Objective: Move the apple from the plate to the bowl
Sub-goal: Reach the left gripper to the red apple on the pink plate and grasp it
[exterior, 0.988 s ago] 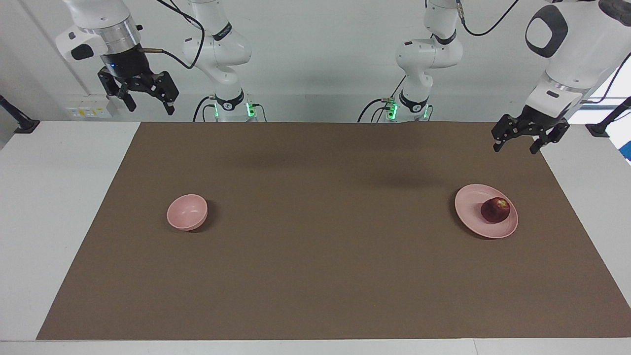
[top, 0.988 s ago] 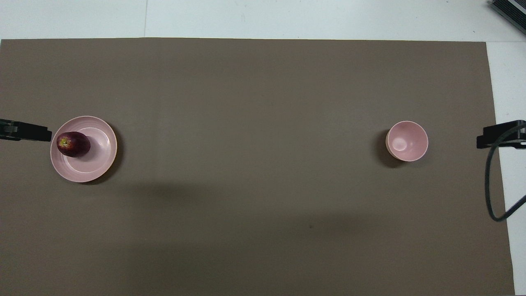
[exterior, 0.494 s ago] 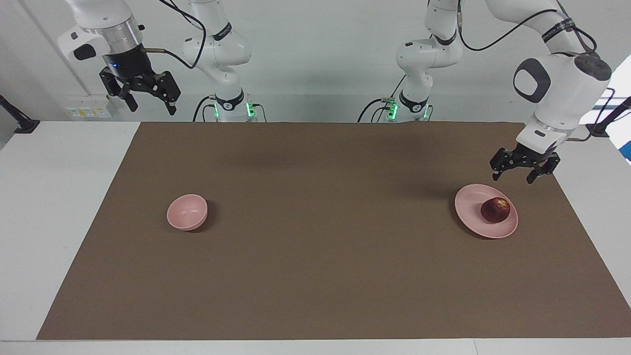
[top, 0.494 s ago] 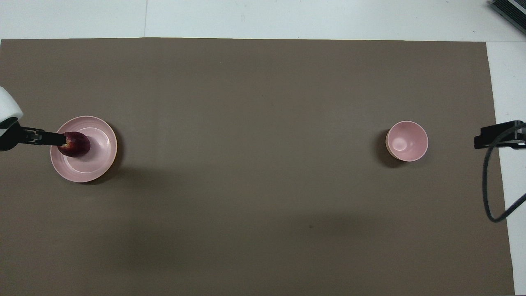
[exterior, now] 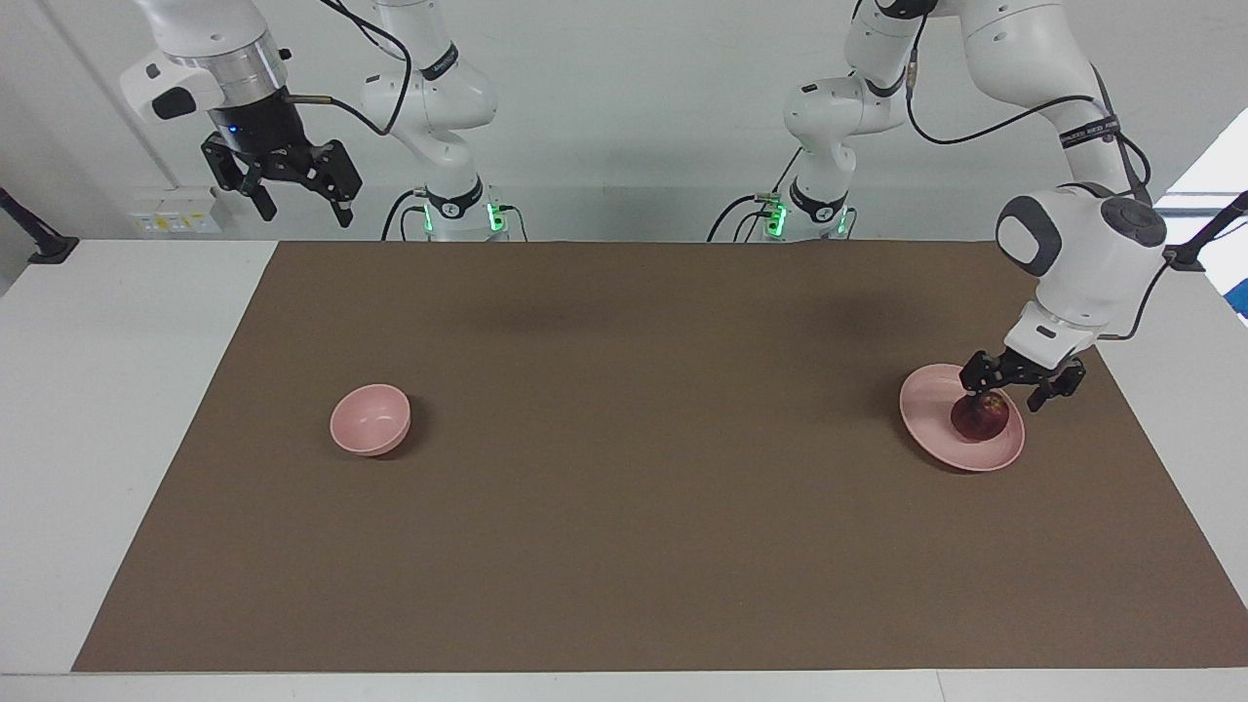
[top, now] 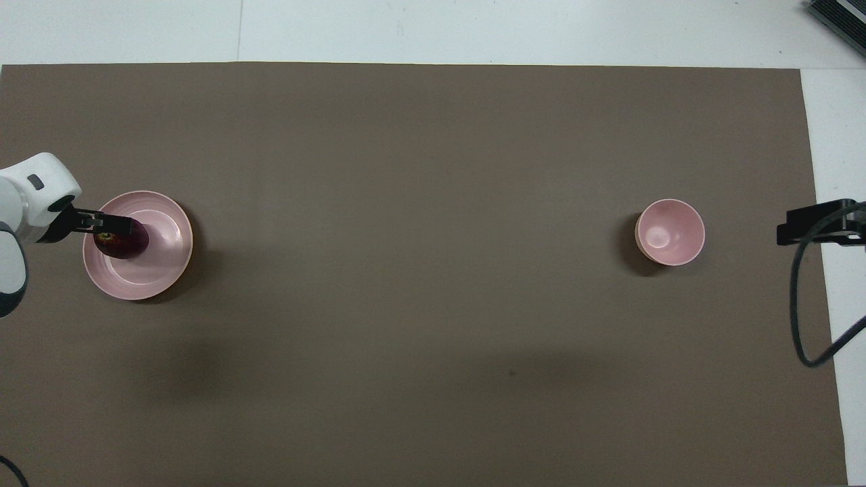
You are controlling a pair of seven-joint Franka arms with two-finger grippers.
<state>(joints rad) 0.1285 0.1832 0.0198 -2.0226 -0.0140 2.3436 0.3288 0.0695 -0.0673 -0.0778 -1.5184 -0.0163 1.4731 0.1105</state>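
Observation:
The dark red apple [exterior: 981,419] [top: 127,243] lies on the pale pink plate [exterior: 928,408] [top: 166,260] at the left arm's end of the table. My left gripper [exterior: 1002,394] [top: 108,224] is down at the apple, open, one finger on each side of its top. The small deep pink bowl [exterior: 370,419] [top: 670,232] stands empty toward the right arm's end. My right gripper [exterior: 300,207] [top: 812,226] waits open, high in the air, by the mat's edge at the right arm's end, holding nothing.
A brown mat [exterior: 624,487] covers most of the white table [exterior: 117,409]. A black cable [top: 802,318] loops down from the right arm over the mat's edge. A dark device [top: 839,17] sits at the table's corner farthest from the robots.
The left arm has come down from beside the mat until its open gripper straddles the apple on the plate. The right gripper has barely shifted. Apple, plate and bowl have not moved.

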